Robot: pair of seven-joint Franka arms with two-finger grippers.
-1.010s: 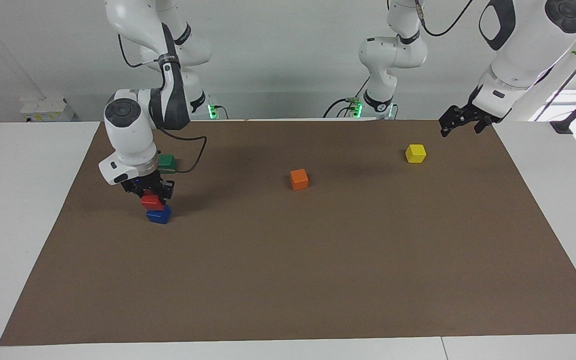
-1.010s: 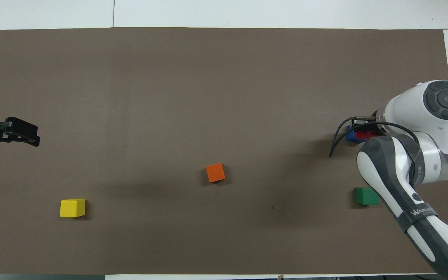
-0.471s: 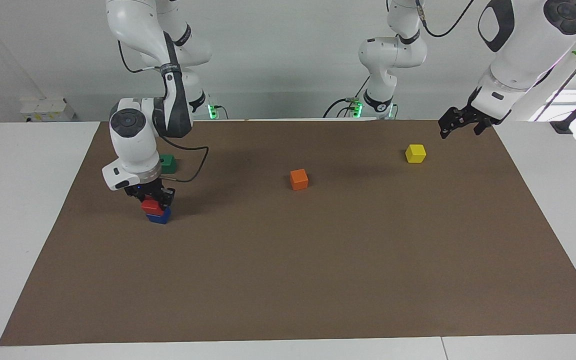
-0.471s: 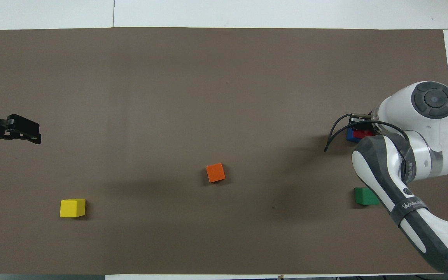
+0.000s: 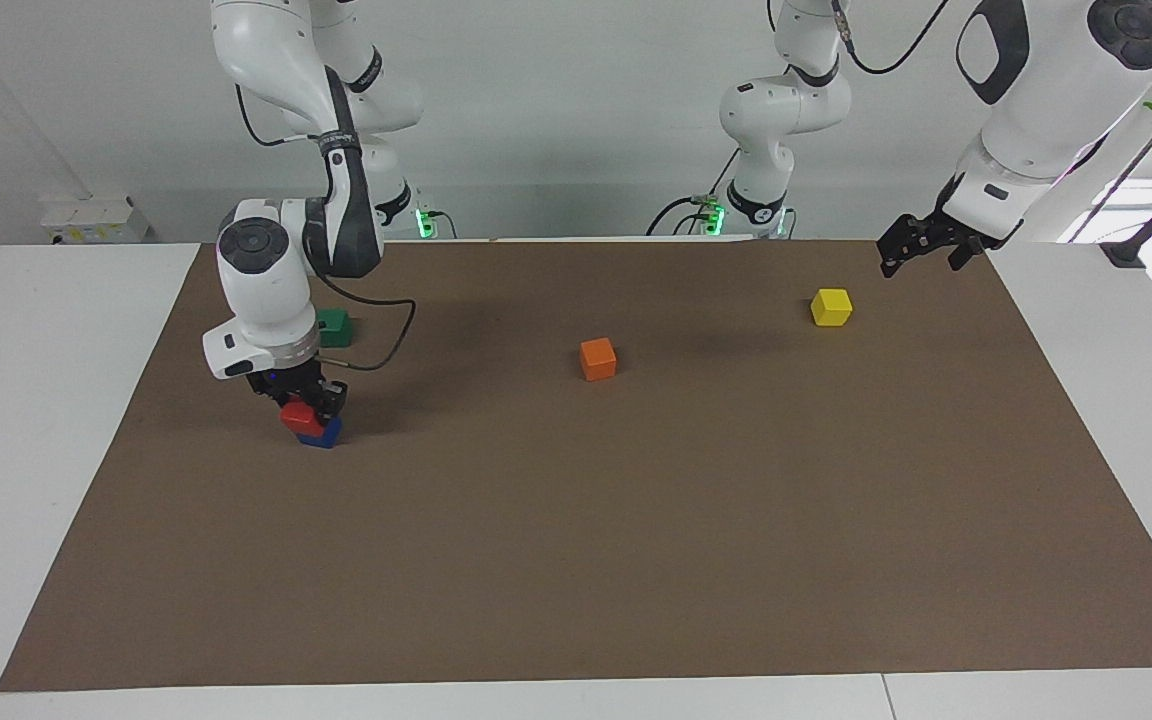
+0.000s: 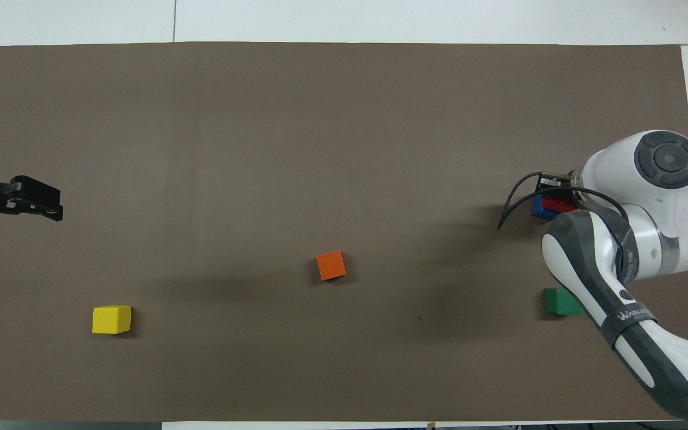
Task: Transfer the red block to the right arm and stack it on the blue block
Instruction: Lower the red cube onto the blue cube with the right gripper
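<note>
The red block [image 5: 298, 417] [image 6: 556, 204] sits on the blue block [image 5: 321, 434] [image 6: 539, 209], toward the right arm's end of the brown mat. My right gripper [image 5: 304, 404] is shut on the red block, pointing straight down, with a small blue light on its wrist. In the overhead view the right arm's wrist hides most of both blocks. My left gripper [image 5: 921, 243] [image 6: 36, 200] waits open in the air over the mat's edge at the left arm's end, holding nothing.
A green cube [image 5: 334, 327] [image 6: 561, 301] lies nearer to the robots than the stack, beside the right arm. An orange cube [image 5: 598, 358] [image 6: 331, 265] sits mid-mat. A yellow cube [image 5: 831, 306] [image 6: 111, 319] lies toward the left arm's end. The brown mat [image 5: 596, 540] covers a white table.
The right gripper has come down with the red block, closing the gap to the blue block. The left arm has barely moved.
</note>
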